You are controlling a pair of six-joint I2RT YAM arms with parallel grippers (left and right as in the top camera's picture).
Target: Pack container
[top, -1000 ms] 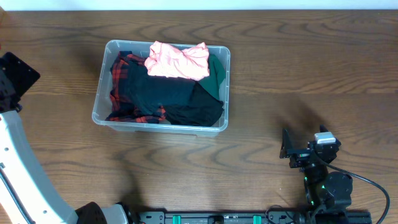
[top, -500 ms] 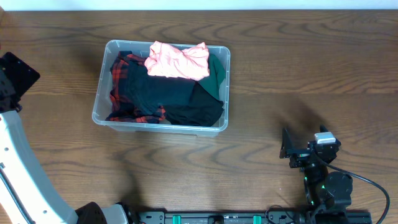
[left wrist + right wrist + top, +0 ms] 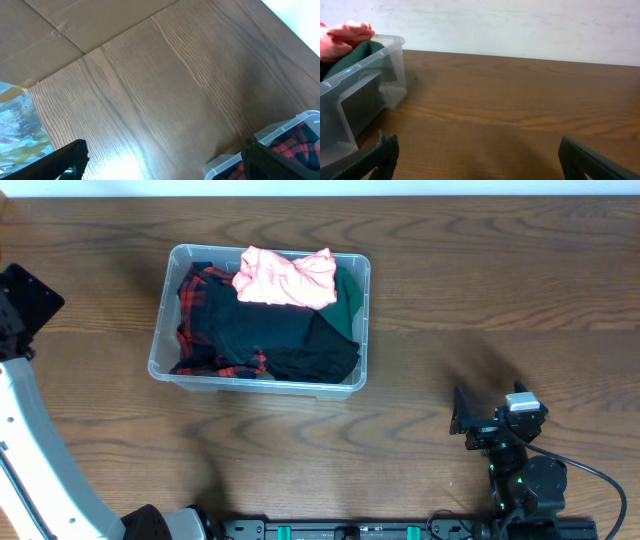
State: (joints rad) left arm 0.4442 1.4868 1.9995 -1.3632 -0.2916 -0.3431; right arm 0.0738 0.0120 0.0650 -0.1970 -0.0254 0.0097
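The clear plastic container (image 3: 165, 330) stands on the table left of centre. It holds a pink garment (image 3: 287, 277) on top at the back, a dark green one (image 3: 348, 302), black cloth (image 3: 270, 335) and red-black plaid (image 3: 197, 290). In the right wrist view the container (image 3: 350, 95) is at the left with pink cloth (image 3: 342, 35) over its rim. In the left wrist view a container corner (image 3: 280, 135) shows at the bottom right. My right gripper (image 3: 479, 160) is open and empty near the table's front right. My left gripper (image 3: 165, 160) is open and empty, high over the table's left end.
The wooden table (image 3: 480, 290) stretches right of the container. A white wall (image 3: 520, 25) lies behind the far edge. Brown cardboard (image 3: 75, 25) and a blue patterned sheet (image 3: 20, 120) lie beyond the table's left edge. The right arm's base (image 3: 525, 480) sits at the front edge.
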